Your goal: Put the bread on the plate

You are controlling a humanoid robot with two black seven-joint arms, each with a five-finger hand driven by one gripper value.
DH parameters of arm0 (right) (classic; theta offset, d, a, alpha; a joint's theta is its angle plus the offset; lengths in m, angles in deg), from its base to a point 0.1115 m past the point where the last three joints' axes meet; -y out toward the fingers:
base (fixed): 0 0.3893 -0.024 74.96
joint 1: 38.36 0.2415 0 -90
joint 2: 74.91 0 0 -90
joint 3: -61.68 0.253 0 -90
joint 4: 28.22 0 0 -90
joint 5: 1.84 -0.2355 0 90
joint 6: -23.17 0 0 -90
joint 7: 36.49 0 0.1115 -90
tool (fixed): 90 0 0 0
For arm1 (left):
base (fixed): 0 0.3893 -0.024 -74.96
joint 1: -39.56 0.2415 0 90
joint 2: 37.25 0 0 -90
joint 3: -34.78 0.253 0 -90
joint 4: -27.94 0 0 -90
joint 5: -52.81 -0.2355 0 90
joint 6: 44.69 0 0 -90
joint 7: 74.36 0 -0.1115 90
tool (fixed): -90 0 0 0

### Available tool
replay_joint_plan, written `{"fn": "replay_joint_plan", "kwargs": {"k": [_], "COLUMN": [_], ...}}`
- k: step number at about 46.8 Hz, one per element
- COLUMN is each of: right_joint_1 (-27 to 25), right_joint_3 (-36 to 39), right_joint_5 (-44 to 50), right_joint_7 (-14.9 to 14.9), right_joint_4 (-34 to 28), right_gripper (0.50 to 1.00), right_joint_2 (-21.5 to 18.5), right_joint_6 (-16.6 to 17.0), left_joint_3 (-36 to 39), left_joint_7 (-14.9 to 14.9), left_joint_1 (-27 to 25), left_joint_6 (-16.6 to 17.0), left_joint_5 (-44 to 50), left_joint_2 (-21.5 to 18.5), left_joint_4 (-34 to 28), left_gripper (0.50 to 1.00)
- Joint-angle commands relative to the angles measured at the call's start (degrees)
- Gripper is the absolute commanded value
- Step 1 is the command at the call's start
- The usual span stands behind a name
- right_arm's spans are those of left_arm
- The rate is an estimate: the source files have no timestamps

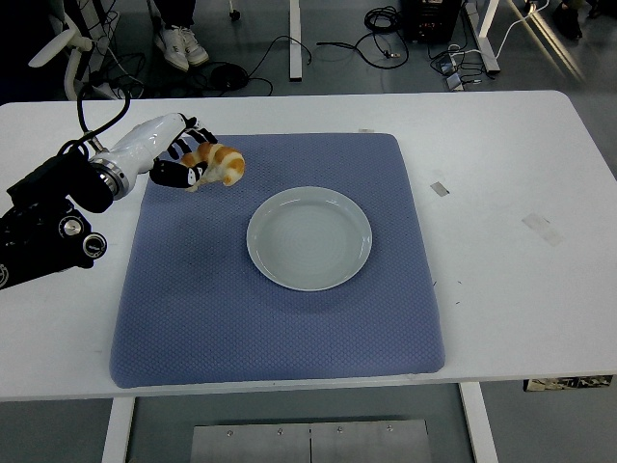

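Bright, even overhead light is flooding the white table (501, 193), washing it nearly flat, with no hard glare. The blue mat (289, 318) is showing soft, faint shadows only. The plate (309, 238) is catching a mild sheen. Focus is staying sharp throughout; the floor beyond the table's far edge is reading darker.

One bread (221, 165), one plate (309, 237), one blue mat (280, 318), one white table (501, 212), one robot hand (185, 164).
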Motion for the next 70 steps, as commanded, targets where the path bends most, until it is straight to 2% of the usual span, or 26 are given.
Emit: {"fn": "replay_joint_plan", "kwargs": {"k": [1, 8, 21, 33, 47, 52, 56, 58, 70], "right_joint_1": [0.0, 0.0, 0.0, 0.0, 0.0, 0.0, 0.0, 0.0, 0.0], "right_joint_3": [0.0, 0.0, 0.0, 0.0, 0.0, 0.0, 0.0, 0.0, 0.0], "right_joint_5": [0.01, 0.01, 0.01, 0.01, -0.08, 0.01, 0.01, 0.01, 0.01], "right_joint_7": [-0.01, -0.01, -0.01, -0.01, -0.01, -0.01, -0.01, -0.01, -0.01], "right_joint_4": [0.0, 0.0, 0.0, 0.0, 0.0, 0.0, 0.0, 0.0, 0.0], "right_gripper": [1.0, 1.0, 1.0, 1.0, 1.0, 1.0, 1.0, 1.0, 1.0], "right_joint_2": [0.0, 0.0, 0.0, 0.0, 0.0, 0.0, 0.0, 0.0, 0.0], "right_joint_6": [0.01, 0.01, 0.01, 0.01, 0.01, 0.01, 0.01, 0.01, 0.01], "left_joint_3": [0.15, 0.33, 3.14, 3.31, 5.25, 5.42, 6.3, 6.65, 6.74], "left_joint_7": [-0.07, -0.25, -0.42, -0.51, -0.51, -0.51, -0.51, -0.42, -0.42], "left_joint_1": [-1.22, -2.98, -3.78, -3.6, -2.99, -2.63, -2.28, -2.28, -1.75], "left_joint_6": [-0.4, -0.4, -0.4, -0.4, -0.31, -0.31, -0.31, -0.31, -0.22], "left_joint_5": [-0.08, -0.96, -5.35, -7.99, -7.99, -8.08, -8.08, -8.17, -9.93], "left_joint_2": [0.93, 1.98, 3.48, 4.44, 6.64, 6.9, 6.9, 6.9, 6.99], "left_joint_4": [-0.62, -4.22, -6.69, -7.57, -7.39, -7.22, -7.04, -7.04, -7.04], "left_gripper": [0.502, 0.514, 0.554, 0.59, 0.598, 0.631, 0.737, 0.766, 0.769]}}
